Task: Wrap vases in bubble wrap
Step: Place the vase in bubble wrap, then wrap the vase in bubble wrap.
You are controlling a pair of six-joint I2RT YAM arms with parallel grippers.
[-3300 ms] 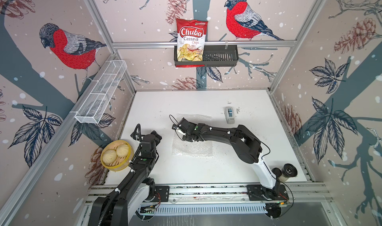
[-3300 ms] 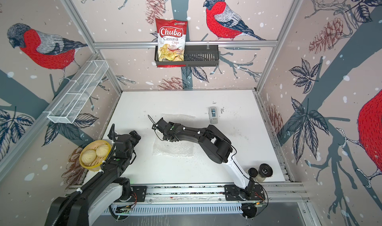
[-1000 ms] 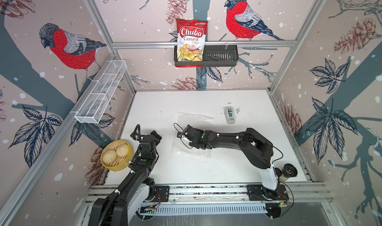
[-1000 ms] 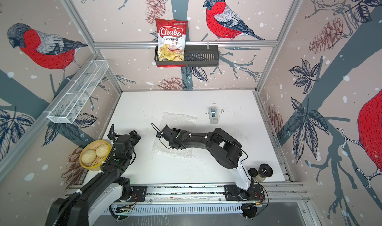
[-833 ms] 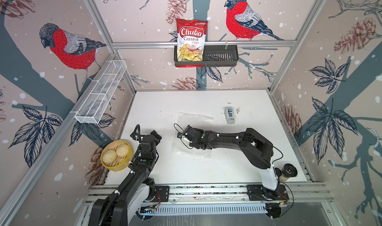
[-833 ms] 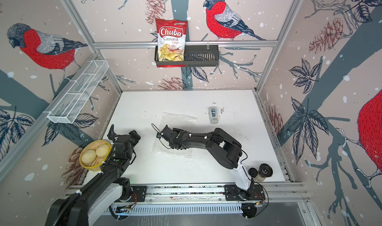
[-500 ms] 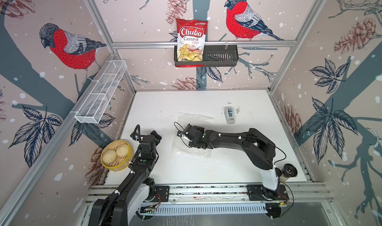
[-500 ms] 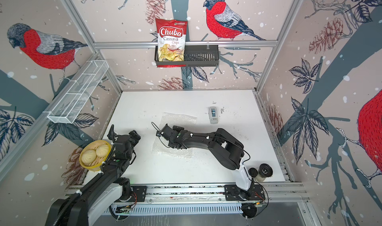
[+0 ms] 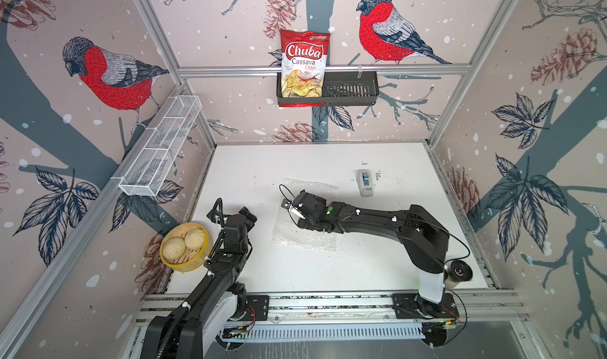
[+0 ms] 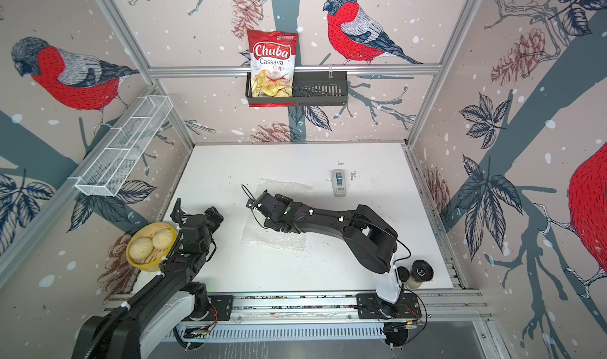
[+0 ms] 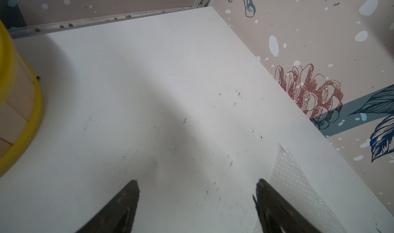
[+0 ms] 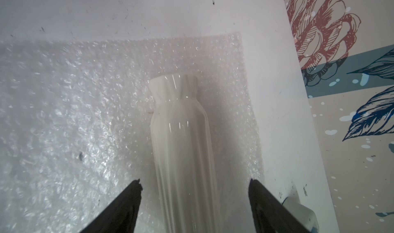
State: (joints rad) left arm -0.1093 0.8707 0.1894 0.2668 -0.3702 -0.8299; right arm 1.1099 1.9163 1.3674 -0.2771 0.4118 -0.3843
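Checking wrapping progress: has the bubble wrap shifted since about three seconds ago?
Yes: the bubble wrap has turned slightly clockwise.

The vase (image 12: 181, 136) runs off the right wrist view's edge, base unseen; in both top views the right arm (image 9: 371, 217) mostly hides it and the middle of the wrap (image 9: 305, 239). The left wrist view cuts off the basket (image 11: 19, 114) and most of the wrap.
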